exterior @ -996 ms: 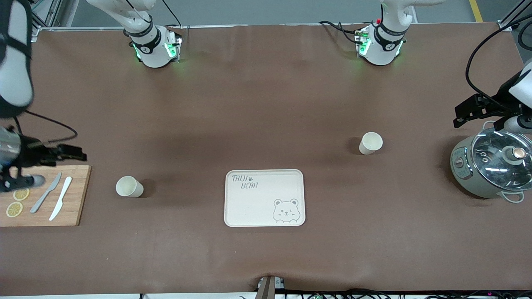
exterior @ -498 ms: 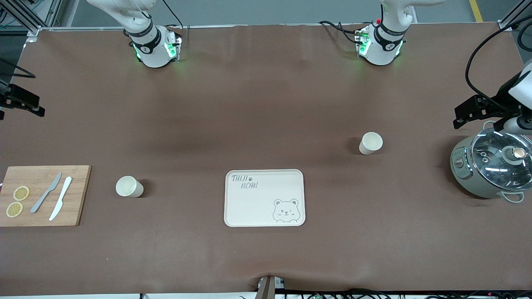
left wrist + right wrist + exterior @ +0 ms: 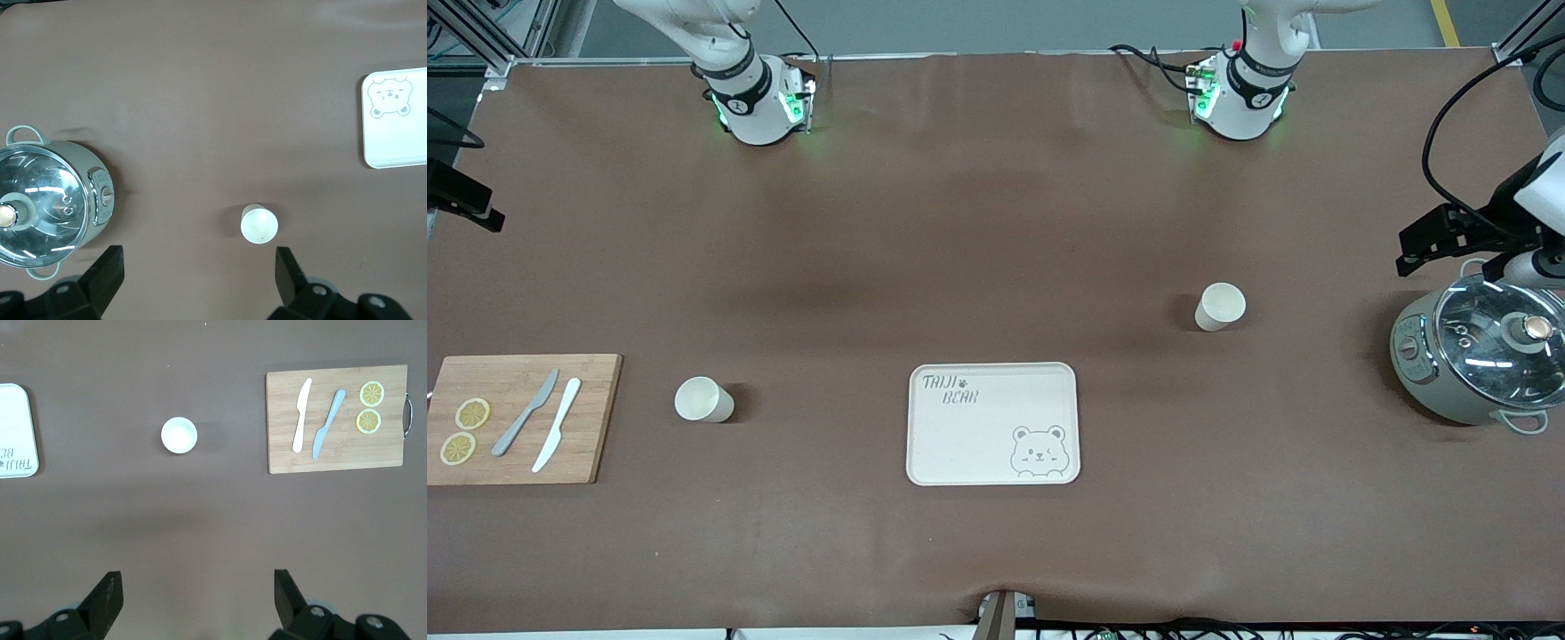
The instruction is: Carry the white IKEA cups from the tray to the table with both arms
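Both claws hang wide open above their white cups.

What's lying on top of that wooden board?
On the wooden board lie a grey knife, a white knife and two lemon slices. Whatever is beneath the board is covered.
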Controlling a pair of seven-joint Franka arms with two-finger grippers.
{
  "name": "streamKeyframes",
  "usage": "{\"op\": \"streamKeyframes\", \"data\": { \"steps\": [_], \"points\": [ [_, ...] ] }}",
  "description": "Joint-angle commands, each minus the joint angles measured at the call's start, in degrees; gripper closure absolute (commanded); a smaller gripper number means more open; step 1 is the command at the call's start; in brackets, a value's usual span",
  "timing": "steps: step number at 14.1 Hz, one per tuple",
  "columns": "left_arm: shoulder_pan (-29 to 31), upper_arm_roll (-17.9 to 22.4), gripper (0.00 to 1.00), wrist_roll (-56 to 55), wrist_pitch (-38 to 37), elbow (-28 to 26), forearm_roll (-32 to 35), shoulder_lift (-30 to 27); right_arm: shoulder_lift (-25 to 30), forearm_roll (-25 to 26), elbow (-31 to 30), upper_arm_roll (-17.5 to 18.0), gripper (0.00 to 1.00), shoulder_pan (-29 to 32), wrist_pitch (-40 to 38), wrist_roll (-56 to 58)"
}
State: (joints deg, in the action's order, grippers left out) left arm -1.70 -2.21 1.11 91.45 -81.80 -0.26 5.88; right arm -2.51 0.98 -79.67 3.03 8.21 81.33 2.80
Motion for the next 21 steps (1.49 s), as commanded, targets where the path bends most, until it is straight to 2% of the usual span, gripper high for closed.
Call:
{"op": "streamKeyframes", "data": {
  "steps": [1, 21],
  "points": [
    [-0.1, -0.1, 0.0, 0.6, 0.5, -0.2, 0.2, -0.1, 1.6, 0.5, -1.6, 0.7, 0.0, 1.4, 0.2, -1.0],
    [-1.9, -0.6, 0.0, 3.9, 0.2, -0.6, 0.4, 0.6, 1.4, 0.1, -0.4, 0.8, 0.0, 2.8, 0.3, -0.9]
  ]
}}
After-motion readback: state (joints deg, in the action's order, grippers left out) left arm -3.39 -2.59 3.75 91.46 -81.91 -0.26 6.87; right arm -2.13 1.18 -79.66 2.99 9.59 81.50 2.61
